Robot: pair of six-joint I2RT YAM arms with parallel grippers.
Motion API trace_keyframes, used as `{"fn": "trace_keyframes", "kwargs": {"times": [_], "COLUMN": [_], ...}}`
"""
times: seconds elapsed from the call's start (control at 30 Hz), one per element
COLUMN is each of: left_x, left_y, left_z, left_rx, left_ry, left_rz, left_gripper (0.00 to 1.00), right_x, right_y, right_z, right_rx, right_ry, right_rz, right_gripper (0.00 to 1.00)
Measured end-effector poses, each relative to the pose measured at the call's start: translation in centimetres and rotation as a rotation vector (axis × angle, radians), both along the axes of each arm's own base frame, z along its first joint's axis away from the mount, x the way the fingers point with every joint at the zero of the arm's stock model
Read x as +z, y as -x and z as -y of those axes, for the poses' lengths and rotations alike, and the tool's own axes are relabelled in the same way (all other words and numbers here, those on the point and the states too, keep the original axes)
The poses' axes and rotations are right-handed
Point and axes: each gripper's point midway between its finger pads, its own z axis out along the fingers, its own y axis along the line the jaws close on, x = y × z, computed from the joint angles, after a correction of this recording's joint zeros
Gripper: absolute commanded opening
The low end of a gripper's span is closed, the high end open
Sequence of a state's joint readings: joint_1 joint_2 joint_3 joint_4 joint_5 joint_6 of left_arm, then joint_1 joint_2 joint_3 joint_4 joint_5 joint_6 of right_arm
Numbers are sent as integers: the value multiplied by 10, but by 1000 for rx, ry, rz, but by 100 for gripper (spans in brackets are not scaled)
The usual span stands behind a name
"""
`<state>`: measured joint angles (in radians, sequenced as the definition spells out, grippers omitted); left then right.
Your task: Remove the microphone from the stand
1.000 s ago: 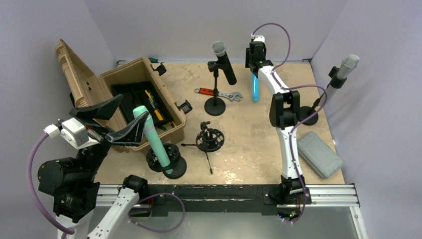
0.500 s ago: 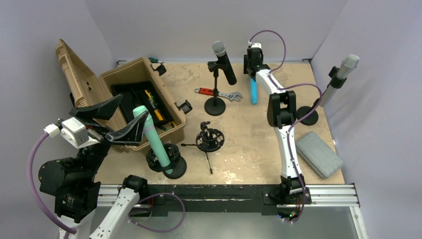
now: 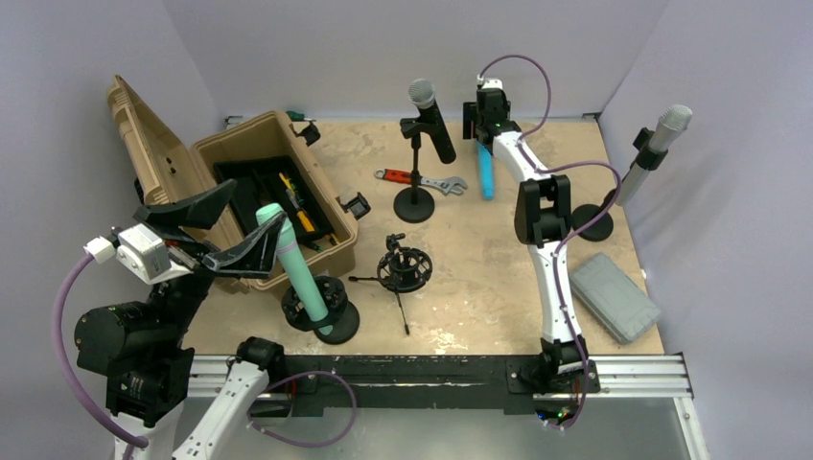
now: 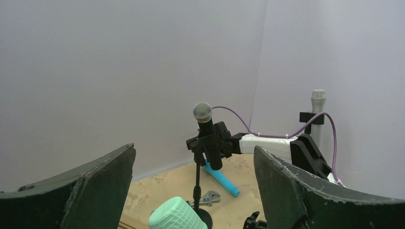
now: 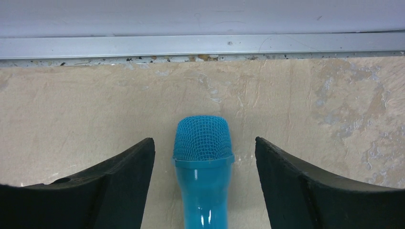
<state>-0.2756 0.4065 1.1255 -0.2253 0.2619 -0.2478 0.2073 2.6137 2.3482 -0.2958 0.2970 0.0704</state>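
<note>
From above, the blue microphone lies flat on the table near its far edge, bare surface around it, under the right gripper and beside the stand of the black microphone. The left gripper gapes empty by the teal microphone. The left wrist view hides its far end behind the black microphone. The right wrist view shows its mesh head between spread fingers, touching neither, with the body cut off below.
</note>
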Motion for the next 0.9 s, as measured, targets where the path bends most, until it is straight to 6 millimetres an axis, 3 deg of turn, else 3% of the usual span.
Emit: {"fn": "trace_keyframes", "kwargs": {"times": [0.33,0.47,0.57,0.73,0.8,0.9], "left_x": [-6,-9,-9,-10,-10,-10], "left_y": [-5,-10,-11,-12,-12,-11], "left_z": [2,3,3,3,3,4], "left_rx": [-2,-2,-2,0,-2,-5], "left_ry": [-1,-4,-5,-4,-4,-3], "left_rz": [-15,-27,-30,-32,-32,-30], "left_gripper": [91,91,91,90,91,90], "right_x": [19,27,50,132,163,182], "right_y": [-4,7,31,90,124,172], "right_z": [-1,0,2,12,16,18], "right_rx": [4,-6,-22,-85,-112,-118], "right_ry": [-4,-16,-47,-130,-184,-262], "right_rz": [17,-15,-49,-8,28,50], "right_gripper": [83,93,99,99,99,98]}}
